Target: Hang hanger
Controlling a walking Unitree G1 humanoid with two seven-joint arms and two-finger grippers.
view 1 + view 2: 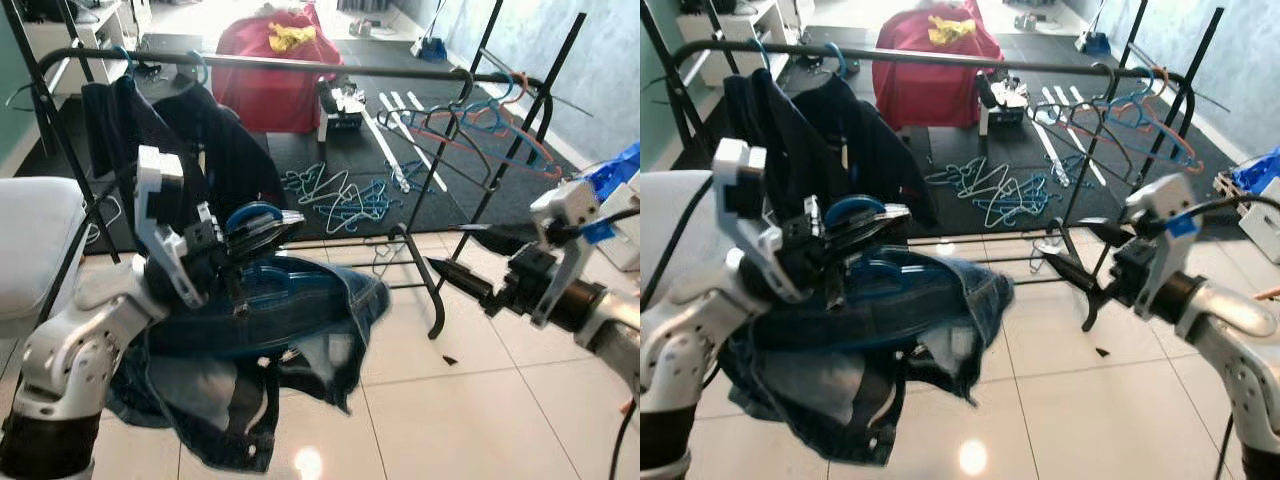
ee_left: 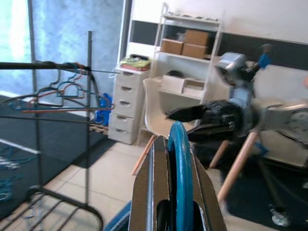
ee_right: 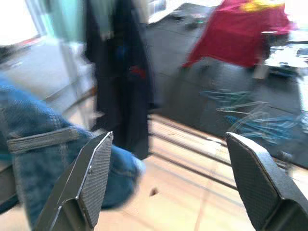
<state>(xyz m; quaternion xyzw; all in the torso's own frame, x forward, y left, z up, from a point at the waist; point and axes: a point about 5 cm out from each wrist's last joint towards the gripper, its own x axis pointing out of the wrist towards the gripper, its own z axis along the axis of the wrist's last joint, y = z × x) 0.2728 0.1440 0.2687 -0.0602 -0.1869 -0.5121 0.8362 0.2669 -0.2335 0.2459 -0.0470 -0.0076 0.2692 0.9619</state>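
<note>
My left gripper (image 1: pixel 270 225) is shut on the hook of a blue hanger (image 1: pixel 252 215) that carries a blue denim jacket, held low in front of the black clothes rack. The hook (image 2: pixel 180 173) stands clamped between my fingers in the left wrist view. The rack's top rail (image 1: pixel 300 64) runs across above it, with dark garments (image 1: pixel 150 140) hung at its left end and empty hangers (image 1: pixel 480 125) at its right. My right gripper (image 1: pixel 445 272) hovers open to the right of the jacket, pointing at them, fingers (image 3: pixel 91 173) wide apart with nothing between.
A pile of loose hangers (image 1: pixel 340 195) lies on the dark mat behind the rack. The rack's lower bars and foot (image 1: pixel 430 290) cross the tiled floor between my arms. A red-covered object (image 1: pixel 275 65) stands far back; a white seat (image 1: pixel 30 240) is at my left.
</note>
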